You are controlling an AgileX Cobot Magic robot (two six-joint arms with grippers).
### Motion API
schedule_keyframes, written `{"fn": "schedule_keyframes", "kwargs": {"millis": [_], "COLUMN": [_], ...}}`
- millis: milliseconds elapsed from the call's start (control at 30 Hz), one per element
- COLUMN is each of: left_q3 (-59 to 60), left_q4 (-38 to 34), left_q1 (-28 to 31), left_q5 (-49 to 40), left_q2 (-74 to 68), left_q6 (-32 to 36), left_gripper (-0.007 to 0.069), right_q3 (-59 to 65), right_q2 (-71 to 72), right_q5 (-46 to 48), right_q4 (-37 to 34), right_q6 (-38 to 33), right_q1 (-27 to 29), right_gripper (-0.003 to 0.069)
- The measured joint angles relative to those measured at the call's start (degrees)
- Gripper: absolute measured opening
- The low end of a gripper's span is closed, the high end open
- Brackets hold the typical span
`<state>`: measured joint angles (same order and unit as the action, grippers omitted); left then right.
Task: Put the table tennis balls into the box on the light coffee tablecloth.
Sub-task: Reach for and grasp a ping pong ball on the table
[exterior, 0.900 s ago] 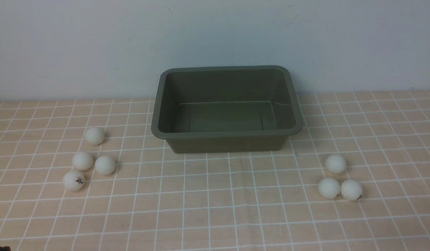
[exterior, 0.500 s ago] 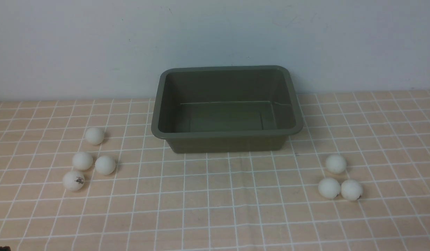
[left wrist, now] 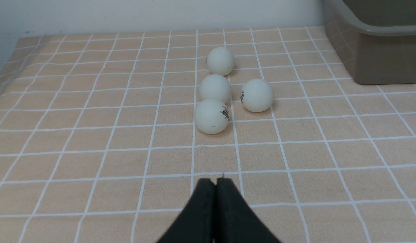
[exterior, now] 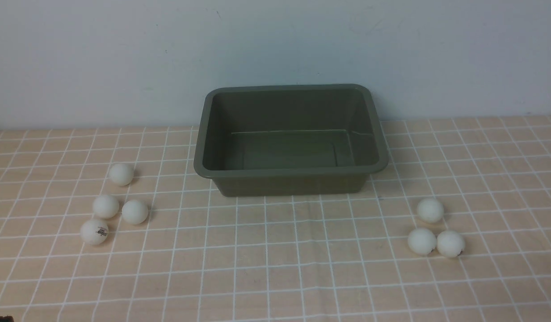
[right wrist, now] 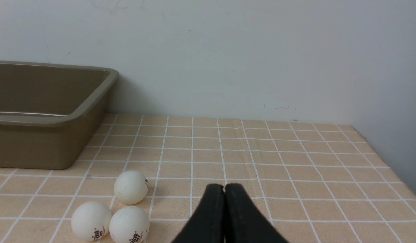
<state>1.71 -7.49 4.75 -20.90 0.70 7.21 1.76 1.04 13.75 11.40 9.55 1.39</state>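
The olive-green box (exterior: 291,171) stands empty at the back middle of the light coffee tablecloth (exterior: 275,268). Several white table tennis balls lie to its left (exterior: 135,211), one with dark lettering (exterior: 94,231). Three more lie to its right (exterior: 430,210). Neither gripper shows in the front view. In the left wrist view my left gripper (left wrist: 216,180) is shut and empty, short of the left balls (left wrist: 211,116). In the right wrist view my right gripper (right wrist: 224,186) is shut and empty, beside the right balls (right wrist: 131,187).
A pale wall rises right behind the box (right wrist: 49,116). The cloth's right edge (right wrist: 390,162) meets a side wall. The box's corner (left wrist: 376,50) also shows in the left wrist view.
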Motion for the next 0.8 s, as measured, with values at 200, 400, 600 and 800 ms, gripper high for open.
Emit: {"fn": "schedule_keyframes", "kwargs": {"millis": [200,400,600,800], "left_q3": [0.0,0.0,0.0,0.0], "left_q4": [0.0,0.0,0.0,0.0], "left_q1": [0.0,-1.1,-6.1,-7.0], "left_q5": [0.0,0.0,0.0,0.0], "left_q2": [0.0,0.0,0.0,0.0], "left_q6": [0.0,0.0,0.0,0.0], "left_gripper": [-0.0069,-0.0069,-0.0069,-0.0069], "right_q3": [0.0,0.0,0.0,0.0], "right_q2": [0.0,0.0,0.0,0.0], "right_q5": [0.0,0.0,0.0,0.0], "right_q4": [0.0,0.0,0.0,0.0], "right_q6": [0.0,0.0,0.0,0.0], "right_q1": [0.0,0.0,0.0,0.0], "right_gripper": [-0.0018,-0.0018,-0.0018,-0.0018]}}
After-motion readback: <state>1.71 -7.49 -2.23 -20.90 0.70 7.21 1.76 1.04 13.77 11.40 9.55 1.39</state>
